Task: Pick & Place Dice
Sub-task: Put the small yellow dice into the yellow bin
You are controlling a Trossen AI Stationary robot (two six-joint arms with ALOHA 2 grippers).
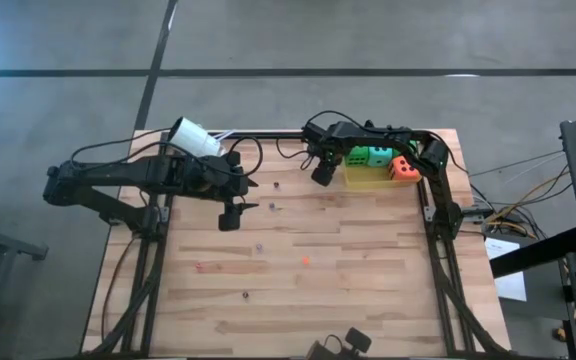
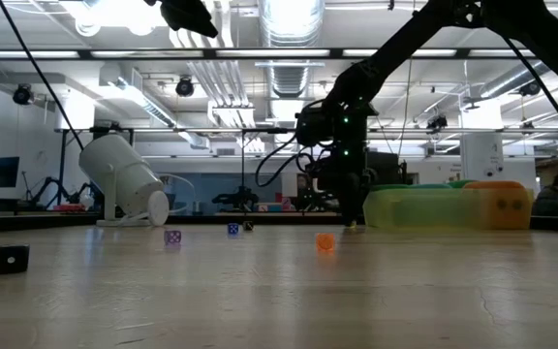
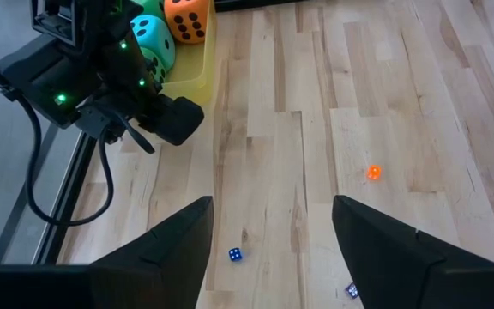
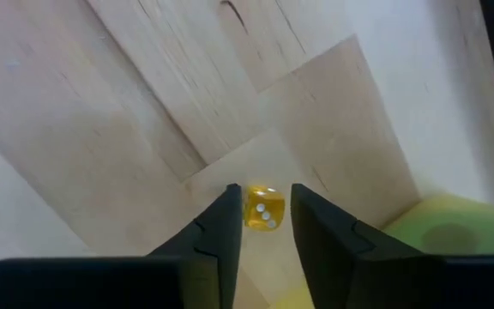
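Four big soft dice, two green ones (image 1: 356, 155), a teal one (image 1: 378, 155) and an orange one (image 1: 404, 168), lie in a yellow tray (image 1: 366, 180) at the table's far right. My right gripper (image 1: 321, 175) points down just left of the tray. In the right wrist view its fingers (image 4: 221, 227) stand narrowly open on either side of a small yellow die (image 4: 264, 209) on the wood, with a sliver of gap beside it. My left gripper (image 1: 230, 215) hovers open over the table's far left part, with nothing between its fingers (image 3: 268, 249).
Small dice are scattered on the table: an orange one (image 3: 373, 172), a blue one (image 3: 236, 254), a purple one (image 2: 172, 237) and a black one (image 2: 11, 258). A white cylinder (image 1: 196, 138) lies tilted at the far left edge. The tray wall (image 4: 453, 232) stands close beside my right gripper.
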